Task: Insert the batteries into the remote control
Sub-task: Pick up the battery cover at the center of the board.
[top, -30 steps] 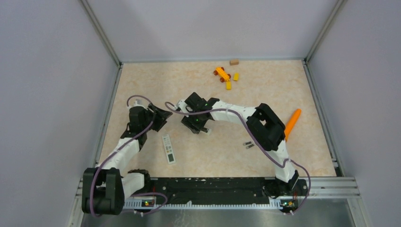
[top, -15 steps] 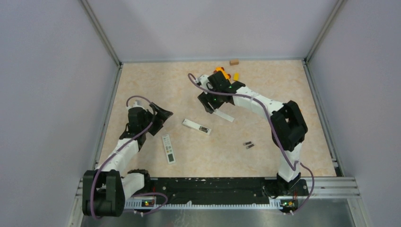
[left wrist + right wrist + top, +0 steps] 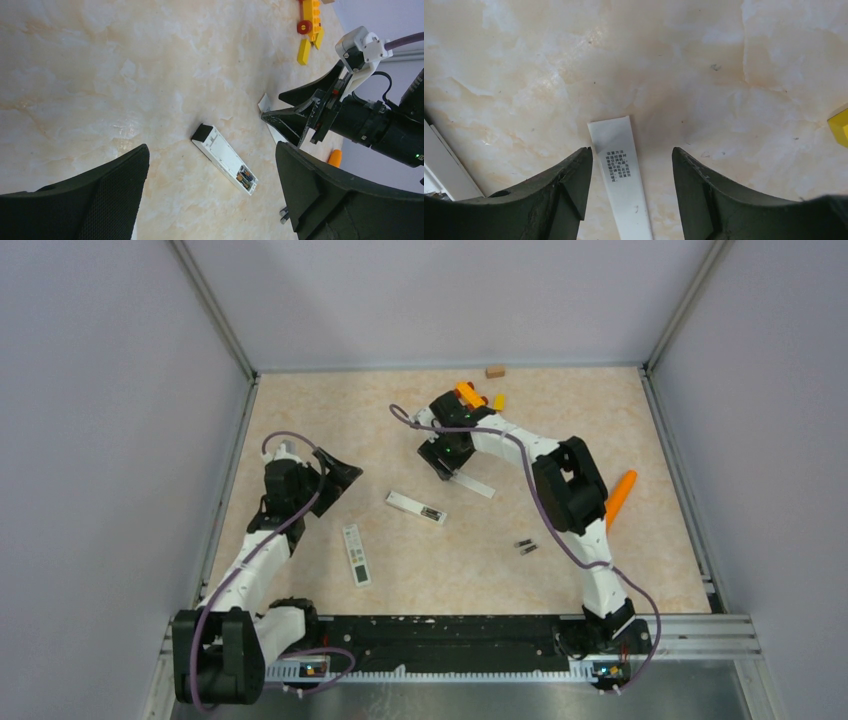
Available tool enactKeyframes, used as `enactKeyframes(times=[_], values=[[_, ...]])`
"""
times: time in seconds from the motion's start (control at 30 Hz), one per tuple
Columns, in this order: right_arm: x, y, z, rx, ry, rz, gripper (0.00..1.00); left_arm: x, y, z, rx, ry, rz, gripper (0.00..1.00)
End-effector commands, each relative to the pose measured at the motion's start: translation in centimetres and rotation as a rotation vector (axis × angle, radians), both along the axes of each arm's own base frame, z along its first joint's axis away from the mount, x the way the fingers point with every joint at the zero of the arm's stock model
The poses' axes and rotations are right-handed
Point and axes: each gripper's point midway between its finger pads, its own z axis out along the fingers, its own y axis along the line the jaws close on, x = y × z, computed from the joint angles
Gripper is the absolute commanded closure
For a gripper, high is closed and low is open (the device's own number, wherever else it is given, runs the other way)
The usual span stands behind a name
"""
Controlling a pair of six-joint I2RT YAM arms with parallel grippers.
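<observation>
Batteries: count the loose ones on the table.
2: one battery and a second battery just nearer, lying together right of the opened remote control. The arms could hide more.

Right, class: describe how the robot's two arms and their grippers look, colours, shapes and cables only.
The left arm and right arm share one build: white links joined by bulky black joint housings. A purple cable loops along each. The left gripper and right gripper are black, with broad fingers tapering to tips. A small green light shows on the right wrist.
</observation>
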Motion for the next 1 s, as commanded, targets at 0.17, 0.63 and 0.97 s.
enactKeyframes(times=[0.17,0.63,0.97], values=[[-0.7,-0.6,-1.3,-0.012,0.093,0.061,0.43,1.0,-1.7,3.5,-0.01,-0.111,-0.136,0.01],[0.1,-1.1,-1.3,-0.015,0.022,0.036,0.71,1.4,-4.6,3.5,-0.15,-0.122,-0.276,0.06],[-2.0,0.2,5.0,0.161,-0.035,0.094,0.71,1.8,-7.5,3.6,-0.267,-0.107,-0.346,0.16]])
